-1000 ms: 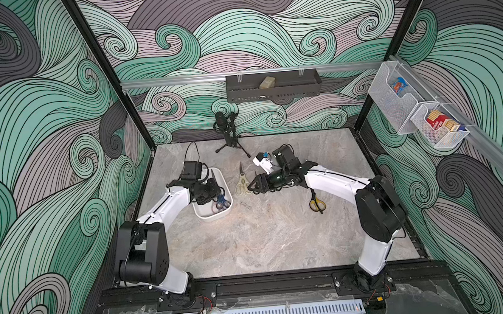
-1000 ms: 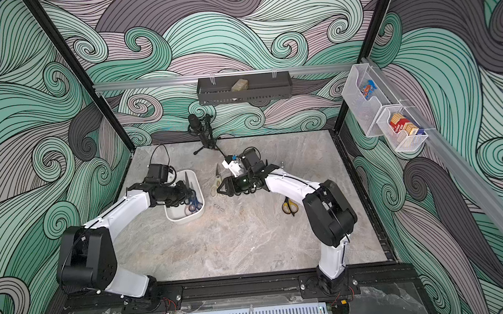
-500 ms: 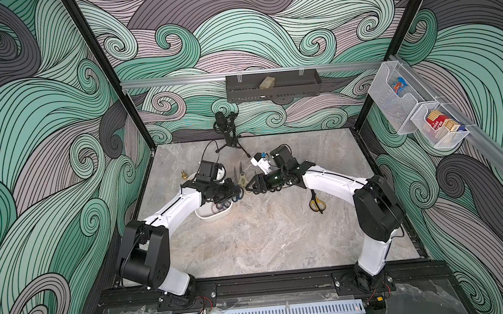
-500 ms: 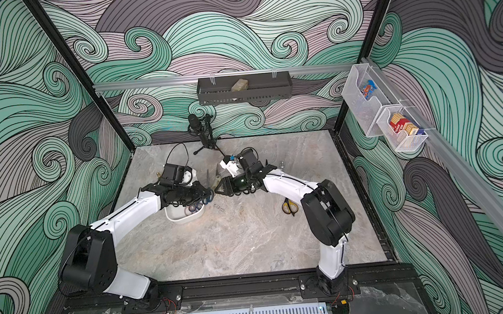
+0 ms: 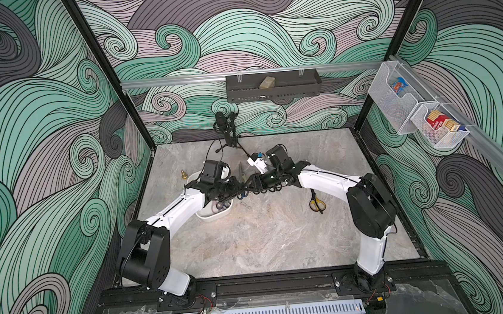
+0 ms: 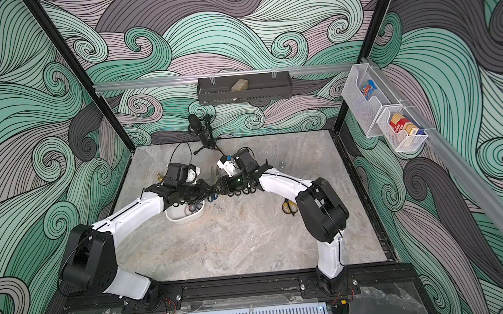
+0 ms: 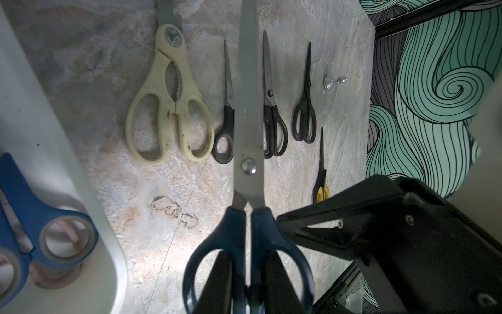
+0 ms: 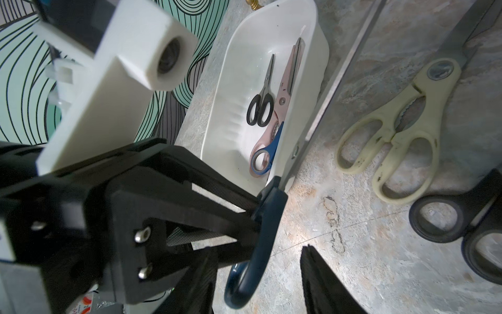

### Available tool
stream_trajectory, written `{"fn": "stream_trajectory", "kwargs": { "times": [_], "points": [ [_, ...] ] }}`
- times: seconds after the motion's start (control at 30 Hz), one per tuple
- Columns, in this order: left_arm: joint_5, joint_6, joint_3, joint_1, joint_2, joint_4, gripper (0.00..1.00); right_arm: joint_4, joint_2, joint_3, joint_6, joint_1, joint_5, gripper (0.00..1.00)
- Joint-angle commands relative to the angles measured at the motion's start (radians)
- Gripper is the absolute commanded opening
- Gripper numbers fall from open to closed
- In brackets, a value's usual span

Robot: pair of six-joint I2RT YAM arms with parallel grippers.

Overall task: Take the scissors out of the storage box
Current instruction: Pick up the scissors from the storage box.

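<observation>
A second ago the left gripper (image 7: 248,271) was down inside the storage box (image 5: 215,218). Now it has come out and swung toward the middle of the bench (image 5: 267,243), and it carries the dark-blue scissors (image 7: 249,122) with it. Its jaws are narrow and clamped on the handles. The long blade points away from the wrist, above the row of pairs that already lie on the bench: the cream scissors (image 7: 168,108), three black scissors (image 7: 271,127) and, a little apart, the yellow-black scissors (image 7: 322,179). The right gripper (image 8: 259,248), which waited beside this row, has moved a little to meet it, and in both top views the two grippers are now almost nose to nose just beside the box. In the right wrist view its jaws stand about half open on either side of the lower handle loop; I cannot tell if they touch it already. So this pair is out of the box but not yet put down, and to me it looks like a handing-over from left to right. Three pairs remain in the box: the small black scissors (image 8: 260,108), the pink scissors (image 8: 284,95) and the blue scissors (image 8: 273,144). By my count six of nine are out, so the task is about two thirds done.
</observation>
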Motion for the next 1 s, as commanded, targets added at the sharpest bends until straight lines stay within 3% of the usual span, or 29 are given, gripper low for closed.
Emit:
{"fn": "stream_trajectory", "kwargs": {
  "times": [0.0, 0.3, 0.5, 0.97],
  "points": [
    [-0.011, -0.016, 0.033, -0.013, -0.029, 0.027, 0.00, 0.008, 0.008, 0.003, 0.007, 0.004, 0.010, 0.49],
    [-0.040, -0.026, 0.028, -0.020, -0.061, 0.028, 0.00, 0.009, 0.005, 0.006, 0.021, 0.004, 0.009, 0.24],
    [-0.057, -0.020, 0.026, -0.029, -0.059, 0.050, 0.01, 0.010, 0.001, 0.005, 0.033, 0.006, 0.001, 0.15],
    [-0.040, -0.001, 0.025, -0.039, -0.084, 0.062, 0.48, 0.014, 0.000, 0.006, 0.054, 0.005, 0.035, 0.07]
  ]
}}
